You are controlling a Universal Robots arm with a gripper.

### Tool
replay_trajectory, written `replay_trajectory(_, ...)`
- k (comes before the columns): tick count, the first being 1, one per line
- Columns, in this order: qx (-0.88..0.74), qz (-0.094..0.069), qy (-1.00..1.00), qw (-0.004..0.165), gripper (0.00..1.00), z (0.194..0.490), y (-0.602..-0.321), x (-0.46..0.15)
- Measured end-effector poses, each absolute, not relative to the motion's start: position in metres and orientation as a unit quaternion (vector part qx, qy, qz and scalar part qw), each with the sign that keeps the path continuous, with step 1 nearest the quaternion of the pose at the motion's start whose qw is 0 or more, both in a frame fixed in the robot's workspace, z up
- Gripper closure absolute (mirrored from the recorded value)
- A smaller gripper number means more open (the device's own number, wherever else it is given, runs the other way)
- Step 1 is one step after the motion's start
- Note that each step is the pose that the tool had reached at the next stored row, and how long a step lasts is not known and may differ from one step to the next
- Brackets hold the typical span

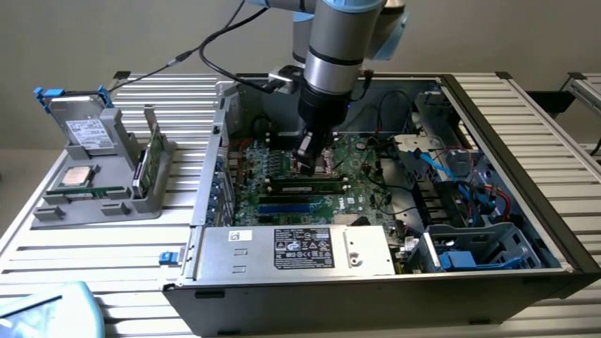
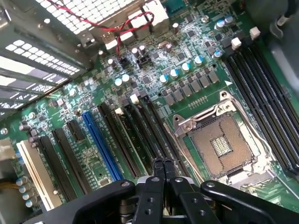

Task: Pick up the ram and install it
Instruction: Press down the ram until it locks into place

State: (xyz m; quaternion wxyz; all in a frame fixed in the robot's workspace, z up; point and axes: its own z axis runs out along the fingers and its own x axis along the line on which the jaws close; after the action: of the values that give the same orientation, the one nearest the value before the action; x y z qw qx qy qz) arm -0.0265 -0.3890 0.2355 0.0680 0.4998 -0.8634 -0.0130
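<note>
Ram (image 1: 302, 188) seated in motherboard (image 1: 281, 169) slot, just beneath gripper (image 2: 163, 164); fingers pressed together, gripping nothing, above the slots.

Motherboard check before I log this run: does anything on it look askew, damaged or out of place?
Nothing looks damaged or askew. The processor socket sits bare, and the shut gripper hangs over the memory slots.

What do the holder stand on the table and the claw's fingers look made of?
The holder stand looks like matte grey plastic, possibly printed: dull, even colour without glints. The claw fingers look like black metal or hard plastic with a semi-gloss finish, showing soft highlights and round fasteners; which one is unclear.
</note>
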Motion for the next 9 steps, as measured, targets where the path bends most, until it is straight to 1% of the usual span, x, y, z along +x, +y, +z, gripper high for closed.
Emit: replay_trajectory(9,0.450,-0.017,-0.891,0.067,0.90,0.2468,-0.3890,-0.0265)
